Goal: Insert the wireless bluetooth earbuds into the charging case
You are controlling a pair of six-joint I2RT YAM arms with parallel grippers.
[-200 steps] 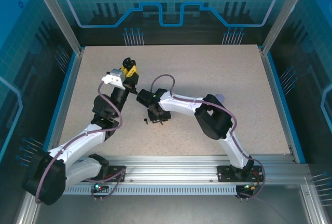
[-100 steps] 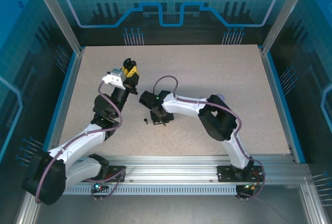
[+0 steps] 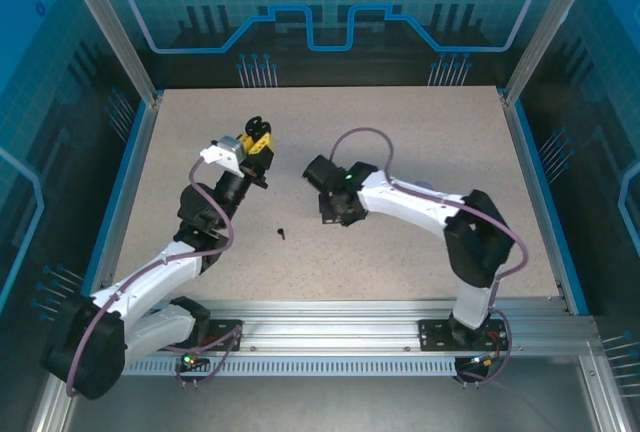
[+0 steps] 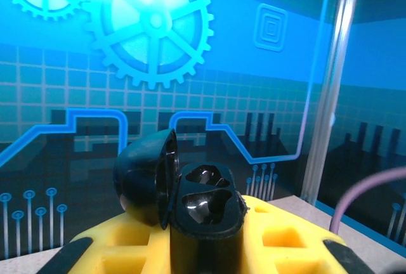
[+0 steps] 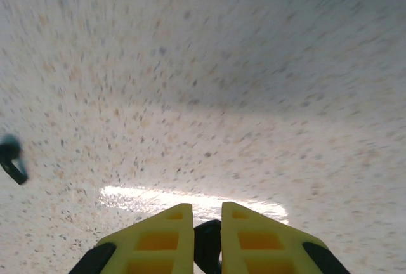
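Observation:
My left gripper (image 3: 257, 142) is raised over the table's left half and shut on the black charging case (image 4: 206, 214). The case's lid (image 4: 144, 177) is hinged open to the left, and both dark sockets look empty. My right gripper (image 3: 333, 215) hovers near the table's middle, its yellow fingers (image 5: 158, 239) shut on a small black earbud (image 5: 207, 243). A second black earbud (image 3: 282, 233) lies loose on the table between the arms; in the right wrist view this earbud (image 5: 11, 157) is at the left edge.
The speckled beige table (image 3: 420, 142) has a blue rim and sits inside a framed enclosure with aluminium posts (image 3: 110, 32). The right arm's purple cable (image 3: 365, 137) loops above its wrist.
My right gripper has risen off the table and swung right, carrying one black earbud; the other stays where it lay. My left gripper has shifted slightly right with the case.

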